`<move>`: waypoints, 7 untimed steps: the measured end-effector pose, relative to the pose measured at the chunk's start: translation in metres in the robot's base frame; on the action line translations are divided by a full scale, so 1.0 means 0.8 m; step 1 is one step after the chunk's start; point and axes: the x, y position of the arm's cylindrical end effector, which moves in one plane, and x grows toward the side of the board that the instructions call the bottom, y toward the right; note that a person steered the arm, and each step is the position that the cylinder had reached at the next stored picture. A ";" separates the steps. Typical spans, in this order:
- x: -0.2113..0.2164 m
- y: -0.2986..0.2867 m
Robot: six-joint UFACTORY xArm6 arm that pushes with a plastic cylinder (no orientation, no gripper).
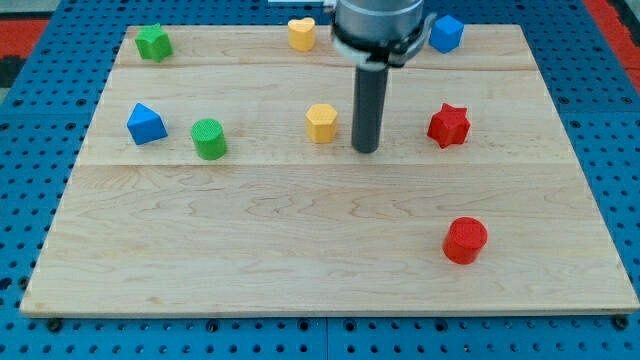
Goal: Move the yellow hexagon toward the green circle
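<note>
While the wooden board [320,250] takes up nearly all of the view, lying on a blue pegged surface, the job on it looks barely begun: the yellow hexagon [321,123] sits near the board's middle, and the green circle [209,138] stands well apart from it toward the view's left, with bare wood between them. My tip [366,150] rests on the board just beside the hexagon on its right, not clearly touching it, which is the proper side for a push leftward. Being a plain dark rod, it has nothing to open or close and holds nothing. What remains, as I judge it, is the whole slide toward the circle. The hexagon is a small, squat yellow block with flat sides and a paler top face, upright, and it should slide readily on the smooth wood.
</note>
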 end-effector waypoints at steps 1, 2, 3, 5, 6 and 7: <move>-0.022 -0.012; -0.027 -0.015; -0.027 -0.015; -0.027 -0.015; -0.034 -0.016; -0.033 -0.024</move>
